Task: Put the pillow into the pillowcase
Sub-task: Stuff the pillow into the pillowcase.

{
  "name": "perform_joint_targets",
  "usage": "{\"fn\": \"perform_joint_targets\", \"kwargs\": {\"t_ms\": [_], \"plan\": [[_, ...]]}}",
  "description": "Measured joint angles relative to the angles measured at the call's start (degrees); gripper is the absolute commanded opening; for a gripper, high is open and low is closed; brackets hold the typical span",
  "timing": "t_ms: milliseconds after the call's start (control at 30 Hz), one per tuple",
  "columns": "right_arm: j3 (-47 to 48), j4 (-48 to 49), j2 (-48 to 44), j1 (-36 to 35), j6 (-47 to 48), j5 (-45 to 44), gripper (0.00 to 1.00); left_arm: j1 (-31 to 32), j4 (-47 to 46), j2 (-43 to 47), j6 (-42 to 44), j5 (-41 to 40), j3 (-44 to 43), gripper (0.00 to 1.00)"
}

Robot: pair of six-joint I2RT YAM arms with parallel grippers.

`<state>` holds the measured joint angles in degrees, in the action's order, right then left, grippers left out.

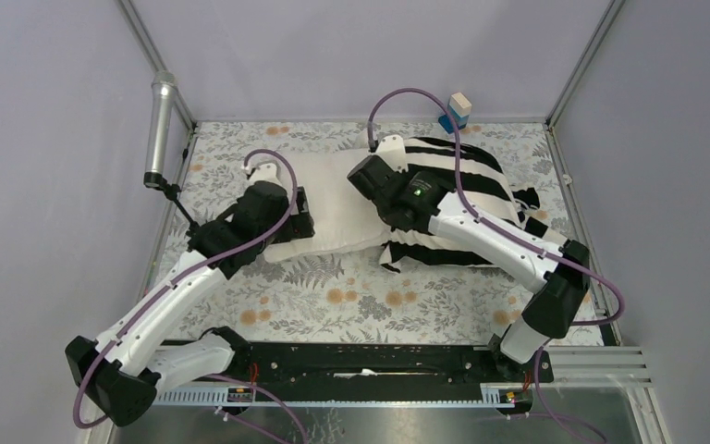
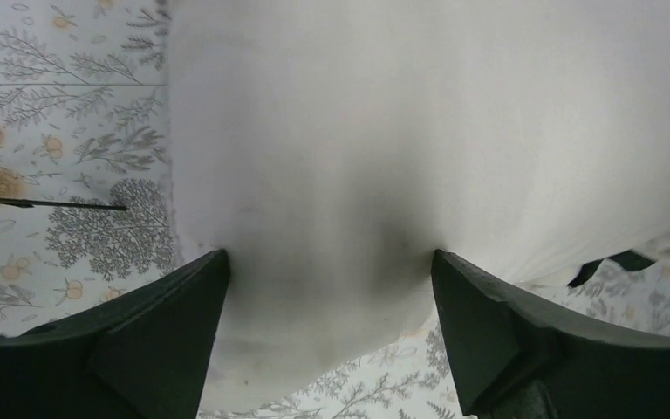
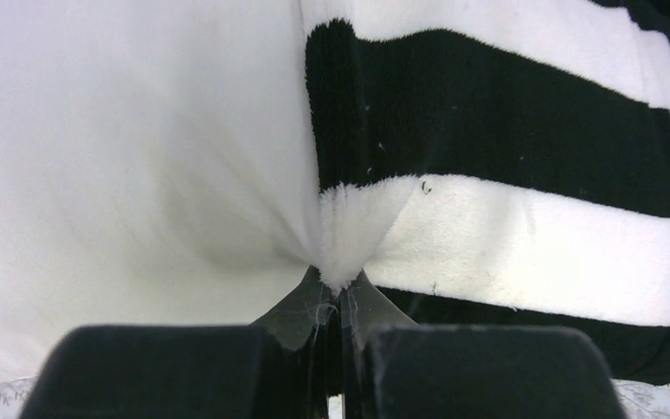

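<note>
The cream pillow (image 1: 333,199) lies across the middle of the table, and its right part is inside the black and white striped pillowcase (image 1: 485,176). My left gripper (image 1: 303,217) is at the pillow's left end. In the left wrist view it (image 2: 327,257) is open wide, and both fingertips (image 2: 214,262) dent the pillow (image 2: 401,131), which bulges between them. My right gripper (image 1: 370,176) is at the pillowcase's open edge. In the right wrist view it (image 3: 336,284) is shut on a pinch of the pillowcase's white stripe (image 3: 523,249), with the pillow (image 3: 131,148) to its left.
The floral table covering (image 1: 379,296) spreads under everything. A silver cylinder (image 1: 160,125) leans on the left frame post. A small blue and white object (image 1: 458,109) stands at the back edge. A black rail (image 1: 361,356) runs along the near edge between the arm bases.
</note>
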<state>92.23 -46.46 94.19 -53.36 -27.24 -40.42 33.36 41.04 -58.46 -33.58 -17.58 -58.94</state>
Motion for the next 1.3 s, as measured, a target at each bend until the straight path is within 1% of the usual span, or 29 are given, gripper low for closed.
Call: {"fn": "perform_joint_targets", "kwargs": {"t_ms": [33, 67, 133, 200, 233, 300, 367, 400, 467, 500, 533, 567, 633, 667, 733, 800, 833, 900, 933, 967, 1067, 1133, 1300], "plan": [[1.18, -1.2, 0.0, 0.04, 0.52, 0.42, 0.0, 1.73, 0.74, -0.31, -0.31, -0.87, 0.02, 0.77], [2.36, -2.38, 0.0, 0.11, 1.05, 0.9, 0.0, 3.34, 1.4, -0.66, -0.61, -1.77, -0.04, 0.66], [5.88, -5.44, 0.0, 0.15, 2.49, 1.99, 0.0, 7.78, 4.24, -1.95, -0.96, -4.22, -1.42, 0.39], [10.1, -8.74, 0.0, 0.17, 4.13, 2.93, 0.0, 12.7, 7.69, -3.48, -1.4, -5.84, -4.76, 0.12], [12.41, -10.45, 0.0, 0.2, 5.09, 3.45, 0.0, 15.32, 9.84, -4.33, -1.42, -6.38, -7.56, 0.01], [19.52, -15.21, 0.7, 0.59, 7.69, 4.87, 0.0, 19.67, 14.6, -6.47, -1.57, -6.45, -15.19, 0.0], [29.59, -20.04, 3.32, 2.12, 10.58, 7.61, 0.0, 22.97, 18.93, -9.38, -2.05, -5.79, -24.74, 0.0], [36.39, -22.47, 5.77, 3.65, 12.09, 9.99, 0.0, 23.85, 19.65, -10.34, -2.58, -5.14, -28.26, 0.0], [48.15, -24.98, 11.43, 7.72, 14.21, 15.47, 0.0, 24.3, 18.29, -10.67, -4.24, -2.86, -31.67, 0.0], [51.3, -25.05, 13.68, 9.42, 14.71, 17.99, 0.0, 23.41, 16.83, -10.12, -5.29, -0.55, -31.71, 0.0], [54.77, -25.09, 16.74, 11.67, 14.95, 21.16, 0.0, 21.2, 15.26, -9.7, -6.23, 2.36, -31.19, 0.0], [57.05, -24.9, 19.61, 13.29, 14.97, 23.61, 0.0, 17.4, 12.74, -9.31, -7.39, 7.02, -29.77, 0.0], [61.07, -23.93, 27.04, 16.31, 14.6, 28.04, 0.01, 7.98, 8.26, -9.27, -9.77, 13.73, -26.03, 0.0], [61.46, -22.82, 30.05, 17.14, 14.32, 29.31, 0.05, 3.13, 6.05, -9.7, -10.69, 16.87, -23.56, 0.0], [61.11, -19.98, 36.24, 18.25, 13.66, 31.74, 0.24, -6.64, 0.66, -11.54, -12.92, 23.93, -16.98, 0.0], [59.56, -16.52, 40.33, 18.47, 12.5, 33.83, 0.53, -13.9, -5.7, -14.25, -15.8, 29.59, -10.51, 0.0], [58.9, -14.84, 41.07, 18.38, 12.04, 34.34, 0.63, -17.51, -10.08, -15.87, -17.79, 32.59, -7.23, 0.0], [58.55, -11.93, 41.07, 17.99, 11.56, 34.49, 0.81, -21.99, -16.68, -18.49, -20.96, 36.89, -2.73, 0.0], [58.66, -10.49, 40.35, 17.73, 11.52, 34.1, 0.94, -23.58, -20.13, -19.52, -22.58, 38.88, -0.76, 0.0], [58.66, -9.64, 39.5, 17.44, 11.41, 33.73, 0.99, -24.35, -22.69, -20.11, -23.69, 40.11, 0.39, 0.0], [56.89, -8.13, 34.91, 15.47, 12.41, 28.85, 1.0, -24.72, -26.99, -20.28, -24.92, 41.64, 1.44, 0.0], [51.34, -6.38, 29.05, 12.94, 13.49, 23.21, 0.99, -24.74, -28.83, -20.26, -24.94, 41.83, 1.75, 0.0], [30.53, -0.59, 9.86, 5.88, 13.07, 11.21, 1.0, -25.51, -31.28, -20.26, -24.96, 41.86, 2.91, 0.0]]}}
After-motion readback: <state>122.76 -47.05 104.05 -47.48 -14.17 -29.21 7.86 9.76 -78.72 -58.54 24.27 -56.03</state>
